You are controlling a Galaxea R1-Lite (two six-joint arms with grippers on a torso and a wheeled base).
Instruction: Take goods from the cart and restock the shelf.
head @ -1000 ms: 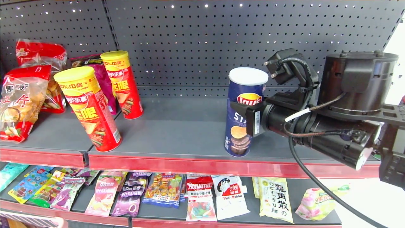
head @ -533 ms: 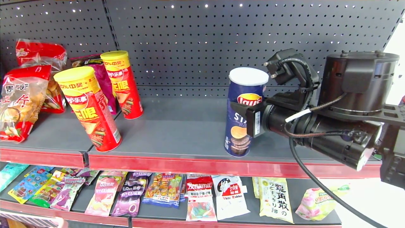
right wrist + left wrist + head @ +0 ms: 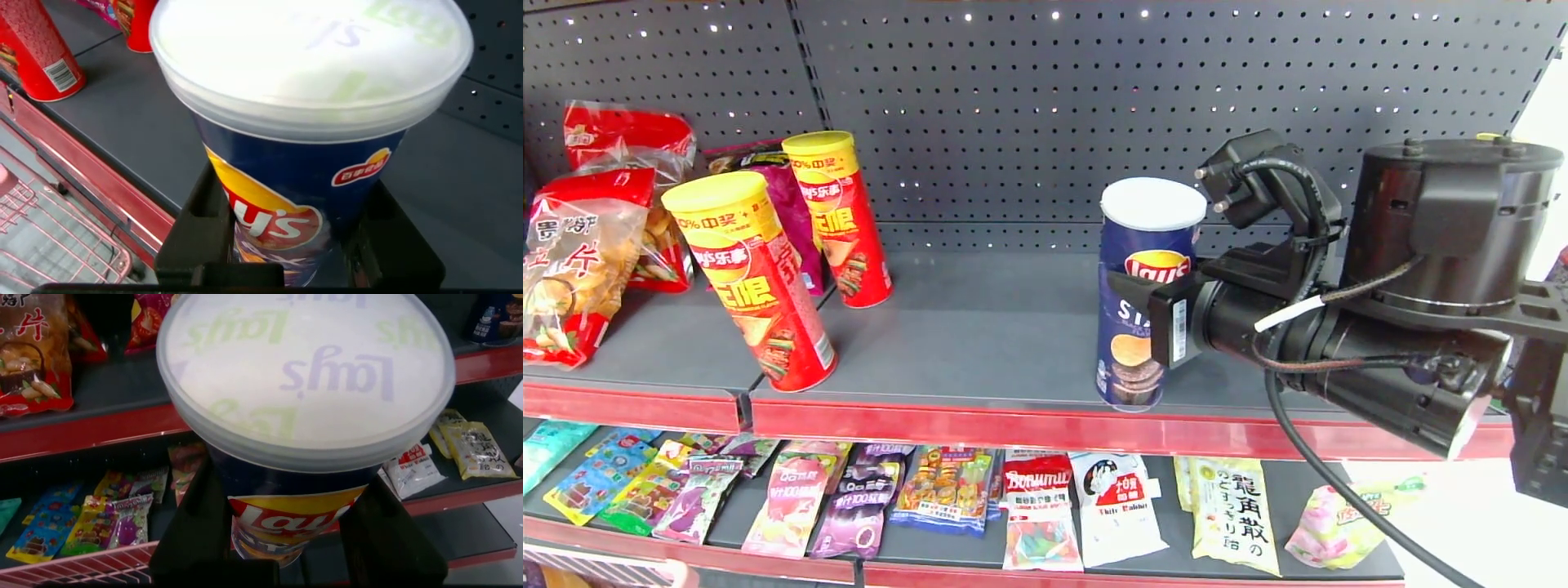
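Head view: right gripper is clenched on a blue can with a white lid, fingers at mid-height of the can. The can stands nearly upright, leaning slightly, at the near edge of the upper shelf, right of centre. I cannot tell whether its base bears on the shelf.

Two red cans with yellow lids are on the left part of the same shelf: the near red can is tilted by the front lip, the far red can is behind it. They are well apart from the blue can. A purple bag is between them against the pegboard. Red snack bags are at the far left. Flat sachets lie in a row on the shelf below.

Right wrist view: dark fingers on both sides of the blue can, right gripper closed on it; the pink wire cart is below the shelf lip.

Left wrist view: left gripper grasps a second blue can with a white lid, one finger on each side, held in front of the shelves, above the cart.
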